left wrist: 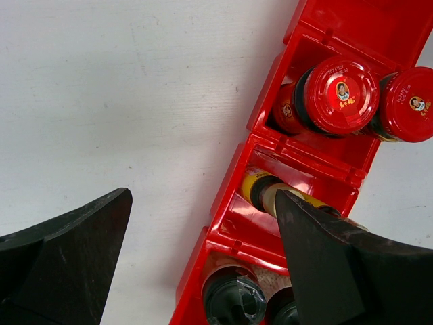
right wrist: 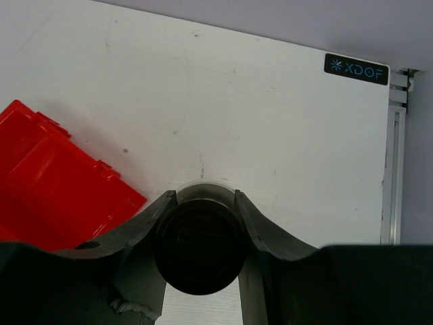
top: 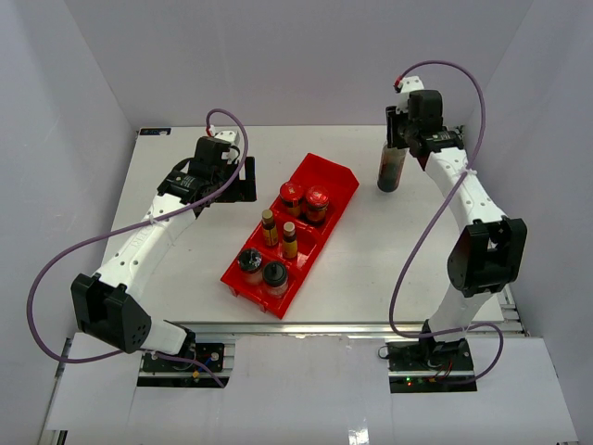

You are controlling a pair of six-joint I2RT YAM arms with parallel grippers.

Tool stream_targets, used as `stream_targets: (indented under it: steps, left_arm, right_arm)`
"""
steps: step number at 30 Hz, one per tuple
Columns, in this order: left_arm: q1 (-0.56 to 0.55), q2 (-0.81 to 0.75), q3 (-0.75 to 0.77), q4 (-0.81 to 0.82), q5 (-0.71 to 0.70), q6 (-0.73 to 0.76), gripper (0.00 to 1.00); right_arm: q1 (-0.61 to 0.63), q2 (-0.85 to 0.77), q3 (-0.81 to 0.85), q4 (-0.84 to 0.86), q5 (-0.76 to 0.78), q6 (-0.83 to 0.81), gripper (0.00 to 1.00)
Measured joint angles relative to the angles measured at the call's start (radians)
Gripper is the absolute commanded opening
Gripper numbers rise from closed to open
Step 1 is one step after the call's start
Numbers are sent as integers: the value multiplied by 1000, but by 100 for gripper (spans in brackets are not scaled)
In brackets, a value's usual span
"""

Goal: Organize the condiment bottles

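Dark-liquid bottle (right wrist: 199, 247): right wrist view alone shows its cap pinched inside right pincer (right wrist: 201, 200); top view shows body directly below. Left pincer (left wrist: 203, 196): spread.

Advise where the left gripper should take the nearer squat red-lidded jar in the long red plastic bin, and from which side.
Grip the jar by its round red lid, from straight above. It stands upright, the bin wall on one side, the second red-lidded jar close on the other, so the open left gripper likely fits with fingers toward the bin's ends.
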Motion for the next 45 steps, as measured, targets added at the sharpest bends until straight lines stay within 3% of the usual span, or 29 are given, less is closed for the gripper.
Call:
stream_targets:
  steps: [11, 20, 33, 45]
  left_arm:
    - [0, 14, 0, -1, -1, -4, 98]
    - [0, 14, 7, -5, -7, -3, 98]
    - [0, 18, 8, -8, -17, -3, 98]
    - [0, 42, 14, -7, -16, -4, 98]
  right_arm:
    - [223, -9, 111, -46, 27, -12, 8]
    - [288, 45, 273, -17, 23, -4, 8]
    - [297, 119, 230, 10, 0, 6, 8]
    - [309, 118, 70, 115, -26, 33, 8]
